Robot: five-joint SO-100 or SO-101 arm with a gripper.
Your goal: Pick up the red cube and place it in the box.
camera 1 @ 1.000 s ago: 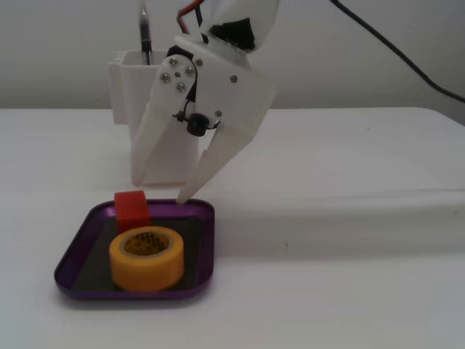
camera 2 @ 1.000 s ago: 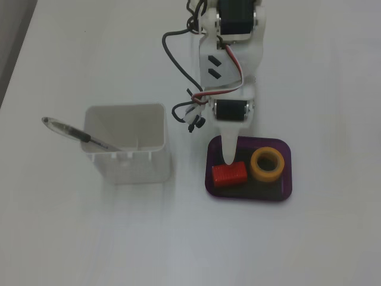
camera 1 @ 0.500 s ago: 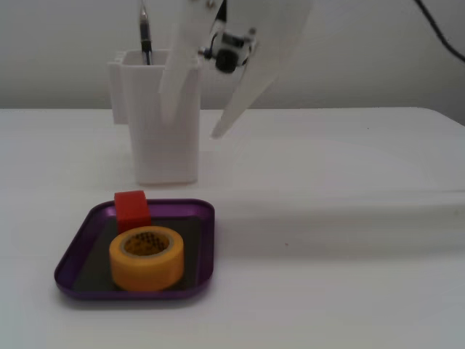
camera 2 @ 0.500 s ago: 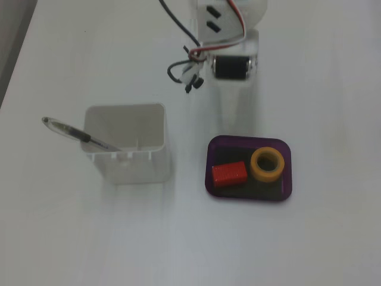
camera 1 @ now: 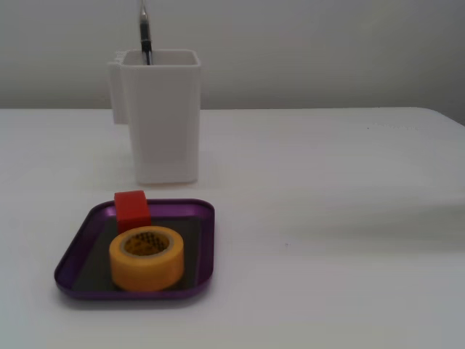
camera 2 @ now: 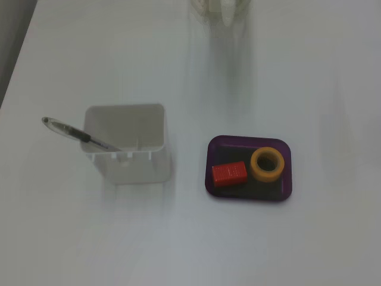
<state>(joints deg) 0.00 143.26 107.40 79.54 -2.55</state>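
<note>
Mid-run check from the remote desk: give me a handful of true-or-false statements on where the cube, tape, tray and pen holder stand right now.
1. The red cube lies inside the purple tray. True.
2. The yellow tape roll sits on the bare table outside the tray. False: it lies in the tray, beside the cube.
3. A pen leans in the white container. True.
4. The white container lies tipped on its side. False: it stands upright, open end up.
5. The gripper is clamped on the cube. False: no gripper is clearly visible in either fixed view, and nothing touches the cube from above.
</note>
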